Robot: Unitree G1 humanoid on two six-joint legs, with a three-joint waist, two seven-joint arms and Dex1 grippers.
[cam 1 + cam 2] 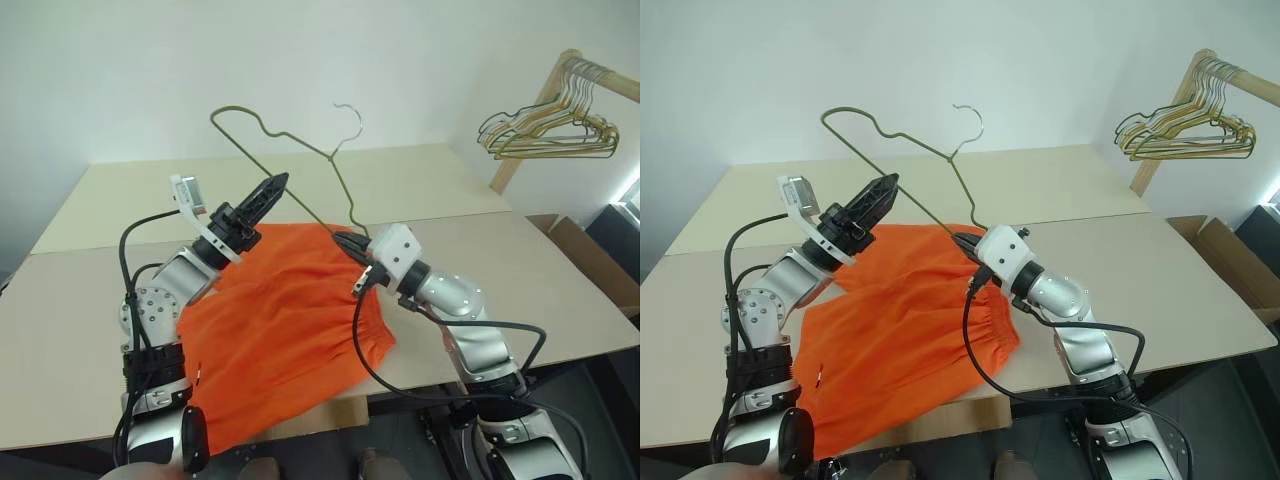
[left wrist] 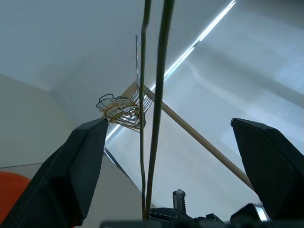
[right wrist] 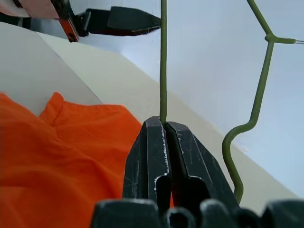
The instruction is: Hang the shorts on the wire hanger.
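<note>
Here my right pincer (image 3: 164, 130) clamps the stiff, springy wire hanger (image 1: 300, 150) by its bar, my left pincer (image 1: 272, 190) spread apart beside it, above the limp, light shorts (image 1: 280, 320) on the desk (image 1: 560, 290).

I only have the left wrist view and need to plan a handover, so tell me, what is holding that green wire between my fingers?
Observer: The right gripper is shut on the wire hanger, pinching its lower wire.
Operator: Where are the shorts?
Observer: The shorts lie flat on the table, under both arms, not on the hanger.
Operator: Is my left gripper touching the wire?
Observer: The left gripper is open; the wire passes between its fingers, contact unclear.
</note>
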